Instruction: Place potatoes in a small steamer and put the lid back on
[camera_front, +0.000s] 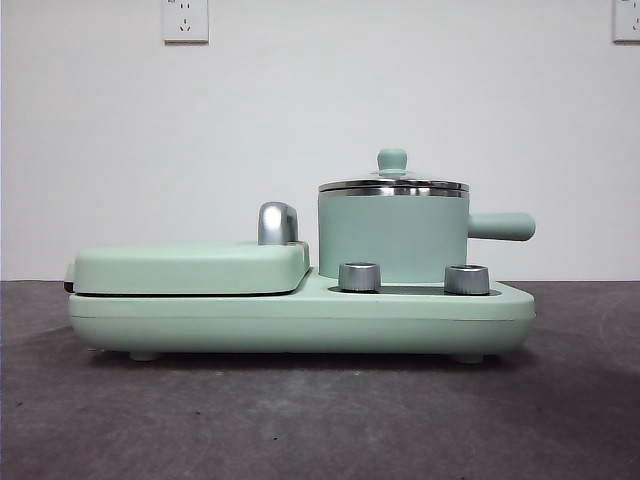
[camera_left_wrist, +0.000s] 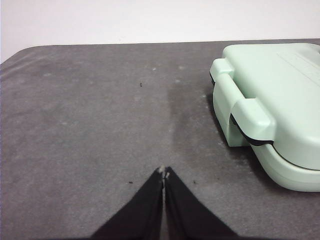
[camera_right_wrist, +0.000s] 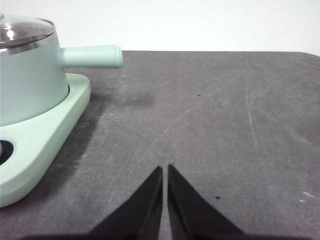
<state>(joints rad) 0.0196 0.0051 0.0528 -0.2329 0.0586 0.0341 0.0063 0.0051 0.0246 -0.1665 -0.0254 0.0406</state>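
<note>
Front cam: I see the steamer (camera_front: 392, 238) on the base's (camera_front: 300, 320) right, lid (camera_front: 393, 184) on. Left wrist: left gripper (camera_left_wrist: 164, 173) pinched closed over bare table (camera_left_wrist: 90, 125). Right wrist: right gripper (camera_right_wrist: 165, 169) closed too, right of the steamer.

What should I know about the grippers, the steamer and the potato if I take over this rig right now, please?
Left gripper: shut, holding nothing, above bare table beside the griddle end of the appliance.
Right gripper: shut, holding nothing, above bare table on the side where the small steamer's handle points.
Small steamer: on the appliance base, behind the two knobs.
Lid: seated on the steamer.
Potato: not visible in any view; the pot's inside cannot be seen.
Done: nothing can be confirmed.
Left: locate the potato, lift the lid, load the steamer, replace the lid.
</note>
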